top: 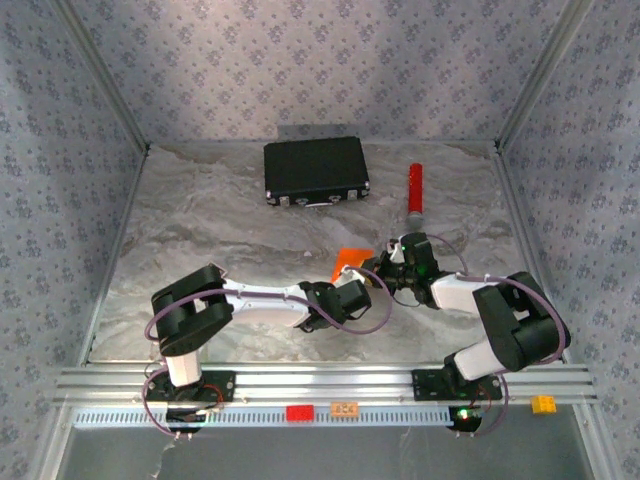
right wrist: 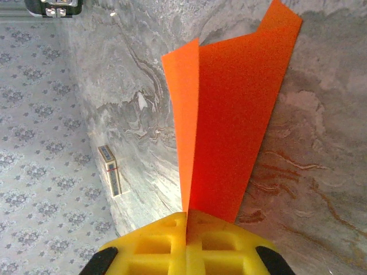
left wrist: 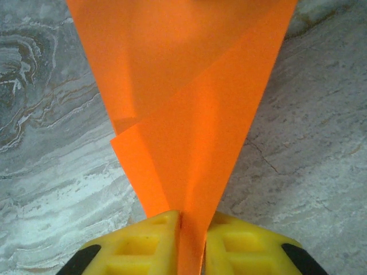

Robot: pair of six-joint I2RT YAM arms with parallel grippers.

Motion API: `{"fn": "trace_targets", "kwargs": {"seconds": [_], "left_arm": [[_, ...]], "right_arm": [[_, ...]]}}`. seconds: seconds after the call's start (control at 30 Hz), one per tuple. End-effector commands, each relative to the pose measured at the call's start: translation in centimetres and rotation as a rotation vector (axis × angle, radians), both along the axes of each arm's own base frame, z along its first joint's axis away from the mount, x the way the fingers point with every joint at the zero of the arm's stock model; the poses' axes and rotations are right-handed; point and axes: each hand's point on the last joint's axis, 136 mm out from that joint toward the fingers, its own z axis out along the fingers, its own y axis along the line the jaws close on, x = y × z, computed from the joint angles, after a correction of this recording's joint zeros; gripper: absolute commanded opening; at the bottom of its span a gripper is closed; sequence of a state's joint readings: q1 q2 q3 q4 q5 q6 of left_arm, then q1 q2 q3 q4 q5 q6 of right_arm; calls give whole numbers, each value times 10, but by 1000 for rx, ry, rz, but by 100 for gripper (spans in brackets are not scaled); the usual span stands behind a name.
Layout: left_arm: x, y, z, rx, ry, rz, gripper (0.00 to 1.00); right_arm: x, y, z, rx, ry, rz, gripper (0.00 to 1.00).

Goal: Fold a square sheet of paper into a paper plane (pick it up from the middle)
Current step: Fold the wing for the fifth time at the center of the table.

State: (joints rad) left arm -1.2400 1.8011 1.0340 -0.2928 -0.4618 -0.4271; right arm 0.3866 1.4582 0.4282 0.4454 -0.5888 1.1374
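The bright orange sheet of paper (top: 350, 260), folded and creased, is held up off the marble table between both arms near the middle. My left gripper (left wrist: 192, 229) is partly open around its narrow lower end, the layers fanning out above the yellow fingers (left wrist: 137, 246). From the other side, my right gripper (right wrist: 186, 226) is shut on another edge of the orange paper (right wrist: 229, 126), which stands up as a folded flap. In the top view the left gripper (top: 350, 290) and right gripper (top: 385, 265) meet at the paper.
A black case (top: 315, 170) lies at the back of the table. A red cylinder (top: 414, 188) lies to its right. A small box (right wrist: 110, 170) sits on the table by the patterned wall. Aluminium rails (top: 320, 385) run along the near edge.
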Motion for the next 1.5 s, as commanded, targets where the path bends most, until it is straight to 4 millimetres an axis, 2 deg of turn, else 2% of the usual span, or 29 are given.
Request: {"fn": "trace_targets", "kwargs": {"seconds": [0.0, 0.17, 0.47, 0.63, 0.8, 1.03, 1.47], "left_arm": [[0, 2, 4, 23, -23, -3, 20], [0, 3, 2, 27, -22, -2, 20], [0, 2, 1, 26, -17, 1, 9], [-1, -1, 1, 12, -9, -1, 4], [-2, -3, -2, -14, 17, 1, 1], [-4, -8, -6, -84, 76, 11, 0], [-5, -7, -14, -117, 144, 24, 2]], "right_arm": [[6, 0, 9, 2, -22, -14, 5], [5, 0, 9, 0, -20, -12, 5], [5, -1, 8, -2, -21, -15, 5], [3, -5, 7, -24, -19, -20, 10], [0, -19, 3, -103, -19, -33, 19], [-6, -44, 4, -185, -22, -64, 22], [-11, -54, 4, -205, -24, -76, 23]]}}
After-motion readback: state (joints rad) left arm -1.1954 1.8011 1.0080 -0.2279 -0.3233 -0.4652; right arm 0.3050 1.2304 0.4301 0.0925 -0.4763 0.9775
